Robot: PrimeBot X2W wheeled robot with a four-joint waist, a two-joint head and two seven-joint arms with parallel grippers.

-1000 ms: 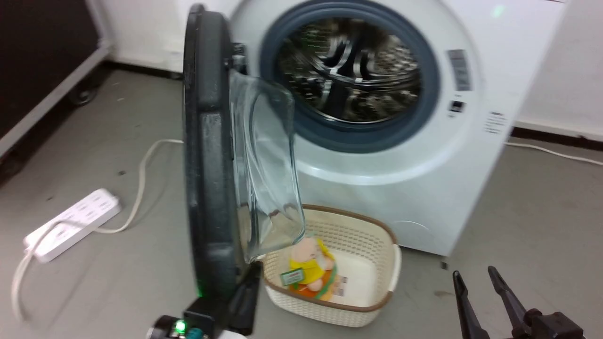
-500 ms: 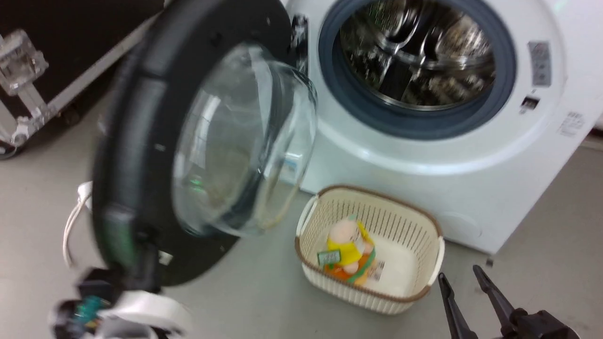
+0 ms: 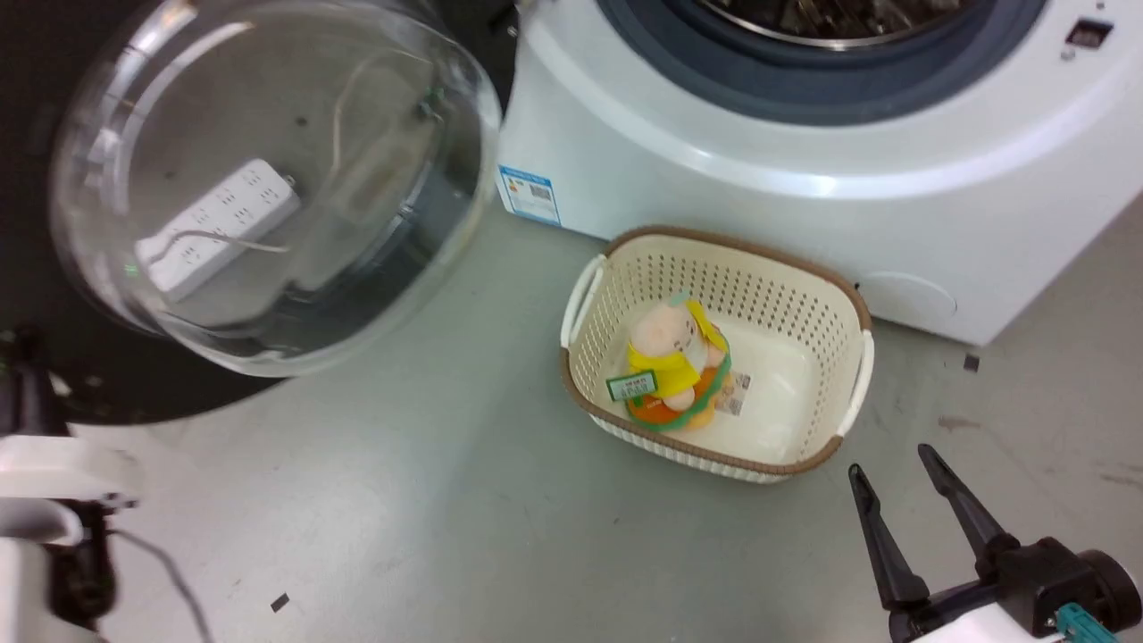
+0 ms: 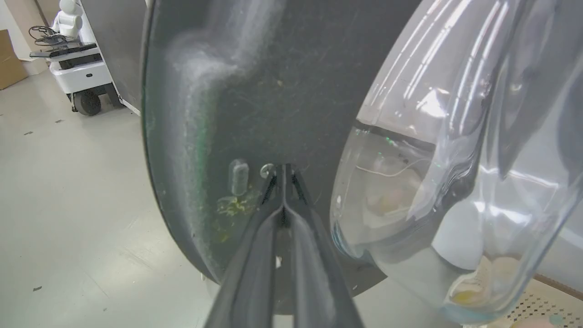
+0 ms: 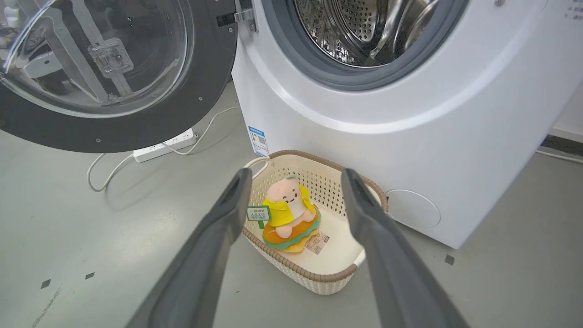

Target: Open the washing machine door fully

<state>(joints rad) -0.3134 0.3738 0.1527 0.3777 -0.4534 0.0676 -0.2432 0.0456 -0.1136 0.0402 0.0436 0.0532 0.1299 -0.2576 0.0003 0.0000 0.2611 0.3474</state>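
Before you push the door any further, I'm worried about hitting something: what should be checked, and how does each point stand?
1. Washing machine door stands wide of the washing machine mouth: ok.
2. Left tool shut, tips at the door's inner face: ok.
3. Tips touching the door: cannot tell.
4. Right tool open, empty: ok.
5. Basket apart from door: ok.
6. Room behind door, near power strip: cannot tell.

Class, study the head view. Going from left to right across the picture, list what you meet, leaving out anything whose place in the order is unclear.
washing machine door → blue sticker → cream basket → right gripper
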